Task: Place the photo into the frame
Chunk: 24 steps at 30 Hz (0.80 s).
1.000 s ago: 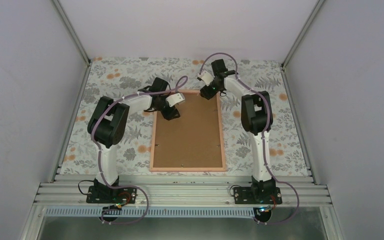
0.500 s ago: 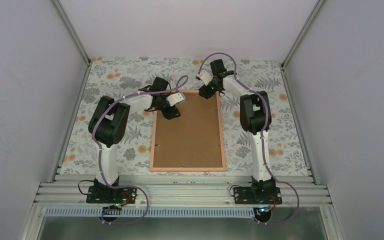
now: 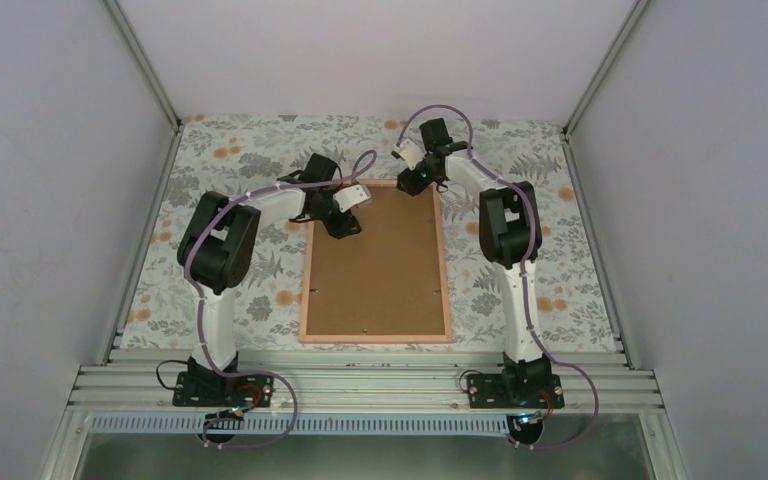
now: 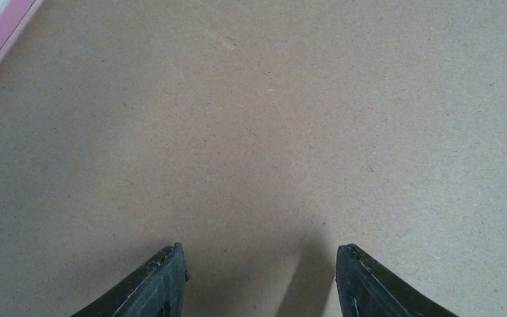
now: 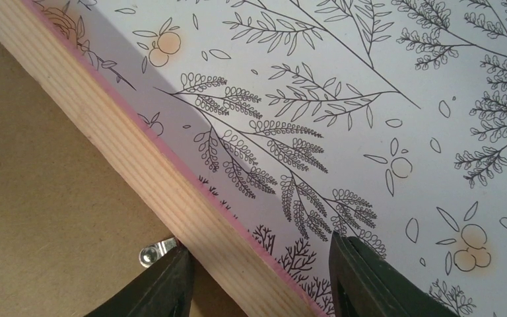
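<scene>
Top view: frame [image 3: 305, 290] lay flat, back up, mid-table on flowered cloth [image 3: 250, 150]. Long axis ran near–far. Brown backing board [image 3: 375, 265] filled it. Left gripper [image 3: 343, 228] over the board's far-left part, fingers apart, nothing between. Only the right wrist view showed the right gripper [image 5: 257, 254] spread astride the far rail, beside a metal clip [image 5: 152, 253].

Pink-orange frame [image 3: 375, 338], plain brown backing board [image 3: 375, 265], grey-leafed floral tablecloth [image 3: 250, 150], orange blossoms

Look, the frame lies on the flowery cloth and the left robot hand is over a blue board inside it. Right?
Not blue: the board is brown, as the left wrist view shows. The frame does lie on the flowery cloth, with the left gripper over the board.
</scene>
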Available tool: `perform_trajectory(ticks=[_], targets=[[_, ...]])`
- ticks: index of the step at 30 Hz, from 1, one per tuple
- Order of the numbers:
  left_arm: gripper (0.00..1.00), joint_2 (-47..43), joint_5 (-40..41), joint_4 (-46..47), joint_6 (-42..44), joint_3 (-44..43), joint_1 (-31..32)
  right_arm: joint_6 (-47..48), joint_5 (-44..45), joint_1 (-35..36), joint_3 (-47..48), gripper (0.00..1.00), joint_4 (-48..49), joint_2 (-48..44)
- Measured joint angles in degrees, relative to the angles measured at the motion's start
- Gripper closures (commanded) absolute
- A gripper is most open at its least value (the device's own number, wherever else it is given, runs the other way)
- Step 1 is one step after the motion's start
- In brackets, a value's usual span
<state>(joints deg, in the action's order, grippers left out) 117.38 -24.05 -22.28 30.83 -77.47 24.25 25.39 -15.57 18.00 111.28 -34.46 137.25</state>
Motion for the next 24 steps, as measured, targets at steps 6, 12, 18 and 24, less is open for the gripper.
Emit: perform_trajectory(ticks=[6, 12, 18, 24], targets=[[0.42, 0.0, 0.0, 0.0, 0.0, 0.0, 0.0, -0.6, 0.0, 0.0, 0.0, 0.47, 0.0, 0.0], [0.42, 0.0, 0.0, 0.0, 0.0, 0.0, 0.0, -1.5, -0.2, 0.0, 0.6, 0.46, -0.5, 0.2], [0.41, -1.2, 0.0, -1.0, -0.1, 0.2, 0.1, -2.1, -0.2, -0.1, 0.8, 0.4, -0.8, 0.2], [0.38, -11.4, 0.2, -4.2, 0.4, 4.2, 2.8, -3.2, -0.4, -0.8, -0.5, 0.26, -3.6, -4.6]])
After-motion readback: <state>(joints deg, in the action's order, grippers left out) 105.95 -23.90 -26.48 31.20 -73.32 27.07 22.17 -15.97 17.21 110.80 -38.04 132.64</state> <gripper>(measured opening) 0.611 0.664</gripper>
